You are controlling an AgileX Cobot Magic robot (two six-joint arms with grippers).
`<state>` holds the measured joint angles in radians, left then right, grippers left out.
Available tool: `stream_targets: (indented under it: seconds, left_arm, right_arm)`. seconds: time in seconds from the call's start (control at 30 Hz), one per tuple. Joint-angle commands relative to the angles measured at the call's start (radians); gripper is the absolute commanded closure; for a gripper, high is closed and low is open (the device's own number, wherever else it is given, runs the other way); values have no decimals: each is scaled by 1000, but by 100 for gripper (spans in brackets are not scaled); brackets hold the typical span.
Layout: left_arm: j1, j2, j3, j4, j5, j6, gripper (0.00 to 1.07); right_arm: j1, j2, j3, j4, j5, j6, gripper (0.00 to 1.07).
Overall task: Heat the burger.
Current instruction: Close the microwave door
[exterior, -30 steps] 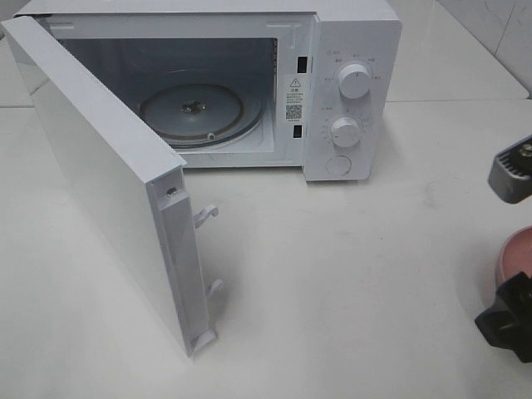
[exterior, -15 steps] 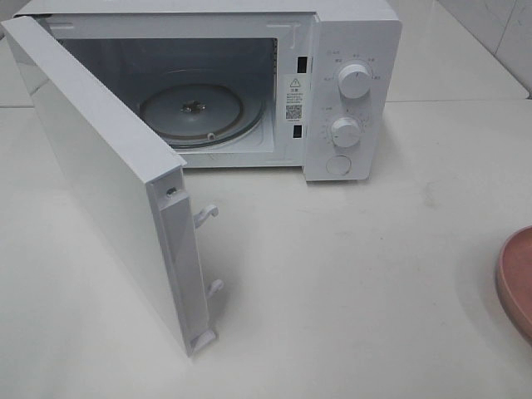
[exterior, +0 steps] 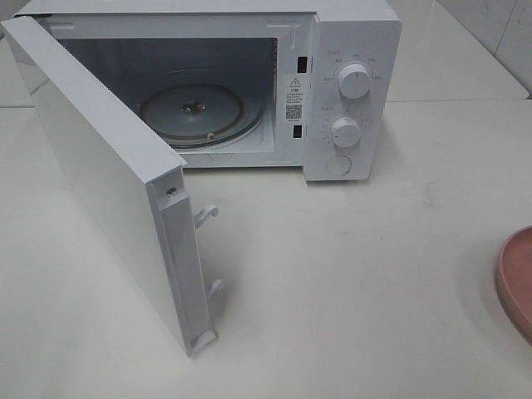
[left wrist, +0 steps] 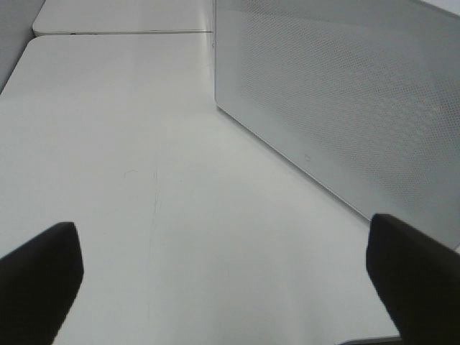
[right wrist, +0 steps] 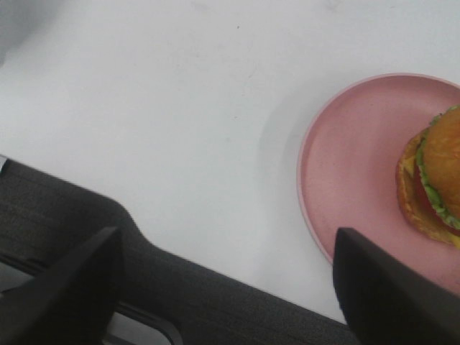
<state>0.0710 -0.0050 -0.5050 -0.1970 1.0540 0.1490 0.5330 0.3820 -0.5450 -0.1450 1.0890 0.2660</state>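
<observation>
1. White box-shaped microwave oven (exterior: pixel 349 50) – upper centre of the exterior high frame, on a white tabletop (exterior: pixel 349 283). Cavity open to view.
2. Microwave's white hinged door (exterior: pixel 108 174) – swung wide, running from upper left down to lower centre of that frame; two latch hooks on its free edge. Left wrist view shows its perforated panel (left wrist: pixel 345 100) at upper right.
3. Round clear glass turntable (exterior: pixel 191 112) – flat on cavity floor, hub in centre; nothing on it.
4. Two round white control knobs (exterior: pixel 355 81) – stacked on the front panel right of the cavity, w/ a round white button (exterior: pixel 339 165) below.
5. Round pink plate (exterior: pixel 519 278) – cut off by the right edge of the exterior high frame, lower right; on tabletop, well apart from the oven. Right wrist view: plate (right wrist: pixel 345 165) at right of frame.
6. Burger w/ golden-brown bun, green lettuce frill, red layer (right wrist: pixel 435 180) – on the pink plate, at far right edge of right wrist frame, partly cropped. Not visible in exterior high view.
7. Left gripper (left wrist: pixel 230 280) – black fingers (left wrist: pixel 36 280) at the two lower corners, spread wide, nothing between them; bare tabletop beneath.
8. Right gripper (right wrist: pixel 230 287) – dark fingers (right wrist: pixel 388 287) spread apart, holding nothing; burger off to one side, not between them. Dark textured strip (right wrist: pixel 180 280) across lower frame; what it is, can't tell.
</observation>
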Motion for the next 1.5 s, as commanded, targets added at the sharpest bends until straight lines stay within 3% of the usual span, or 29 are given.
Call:
stream_targets:
  seconds: [0.03, 0.37, 0.73, 0.97, 1.5]
  left_arm:
    - [2, -20, 4, -6, -13, -1, 7]
    - [2, -20, 4, -6, -13, -1, 7]
    - [2, -20, 4, -6, -13, -1, 7]
    - [2, -20, 4, -6, -13, -1, 7]
    - [2, -19, 4, -6, -13, -1, 7]
  right_arm:
    - [-81, -64, 34, 17, -45, -34, 31]
    - [-249, -193, 35, 88, -49, -125, 31]
    - [-365, -333, 36, 95, -50, -124, 31]
    - [-402, -410, 37, 95, -50, -124, 31]
    - [-402, -412, 38, 96, -50, -128, 31]
